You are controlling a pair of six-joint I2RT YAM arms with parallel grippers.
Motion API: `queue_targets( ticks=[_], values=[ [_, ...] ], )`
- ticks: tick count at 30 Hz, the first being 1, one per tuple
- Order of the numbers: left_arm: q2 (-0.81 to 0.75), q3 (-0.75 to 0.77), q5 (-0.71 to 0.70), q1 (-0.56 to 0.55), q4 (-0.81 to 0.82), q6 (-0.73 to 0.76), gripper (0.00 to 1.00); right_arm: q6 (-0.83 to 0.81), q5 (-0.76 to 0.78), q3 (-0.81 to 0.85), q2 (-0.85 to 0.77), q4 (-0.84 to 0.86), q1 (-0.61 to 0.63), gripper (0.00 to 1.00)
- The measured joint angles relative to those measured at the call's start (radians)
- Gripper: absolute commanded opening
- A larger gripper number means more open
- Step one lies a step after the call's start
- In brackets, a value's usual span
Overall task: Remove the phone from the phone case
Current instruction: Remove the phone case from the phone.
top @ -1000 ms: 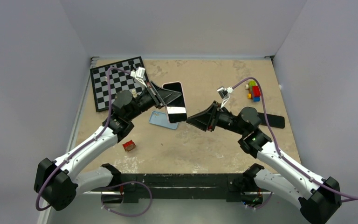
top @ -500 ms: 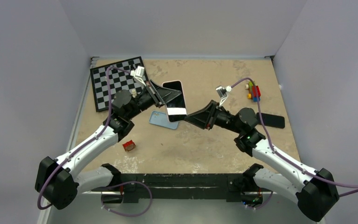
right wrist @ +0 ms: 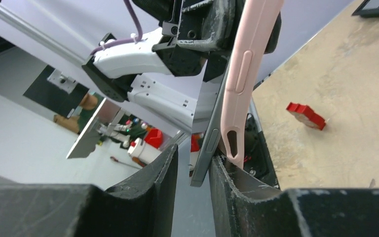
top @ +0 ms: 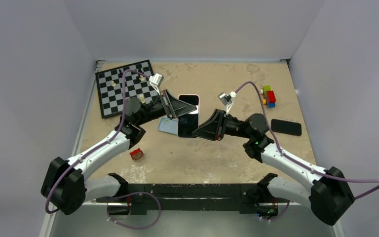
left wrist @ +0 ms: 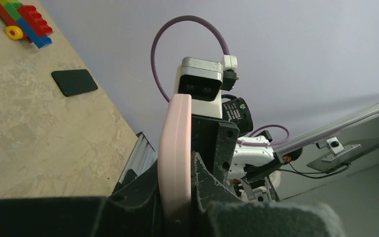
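Though one edge of the phone (right wrist: pixel 208 138) stands out of the pink phone case (right wrist: pixel 244 74), you are only partway there.
Your right gripper (right wrist: pixel 192 158) is slightly apart, with the phone's freed grey edge between its fingers, against one and clear of the other. Just beyond, the case appears to hold the phone's other end. Farther off, your left gripper (top: pixel 177 107) is clamped on the case, holding both above the table (top: pixel 227 158); pulling them apart remains.

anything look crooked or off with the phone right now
The phone is askew in its pink case: in the right wrist view its near end stands splayed away, the gap closing farther up. The right gripper straddles that loose end. No damage shows.
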Motion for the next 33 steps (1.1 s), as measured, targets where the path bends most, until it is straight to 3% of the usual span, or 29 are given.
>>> queue_targets(
  ticks=[7, 11, 17, 19, 22, 26, 31, 33],
  values=[
    [-0.005, -0.007, 0.050, 0.000, 0.032, -0.010, 0.00, 0.041, -0.048, -0.001, 0.039, 0.072, 0.006, 0.23],
    [-0.006, -0.007, 0.051, 0.000, 0.035, -0.013, 0.01, 0.048, -0.042, -0.001, 0.040, 0.067, 0.006, 0.02],
    [-0.030, 0.002, 0.053, -0.006, -0.036, 0.055, 0.54, 0.053, -0.002, -0.017, 0.019, 0.011, 0.012, 0.00],
    [-0.055, 0.008, 0.060, -0.021, -0.103, 0.089, 0.65, 0.050, 0.024, -0.018, 0.009, 0.000, 0.008, 0.00],
    [-0.111, 0.026, 0.068, -0.029, -0.220, 0.171, 0.72, 0.051, 0.047, -0.018, -0.011, -0.011, -0.006, 0.00],
    [-0.192, 0.059, 0.054, -0.022, -0.372, 0.298, 0.72, 0.075, 0.058, -0.040, -0.056, 0.008, -0.039, 0.00],
    [-0.304, 0.049, 0.002, -0.007, -0.491, 0.432, 0.57, 0.135, 0.056, -0.086, -0.100, 0.047, -0.106, 0.00],
    [-0.343, 0.015, -0.001, -0.007, -0.487, 0.456, 0.58, 0.167, 0.055, -0.100, -0.102, 0.070, -0.130, 0.00]
  ],
)
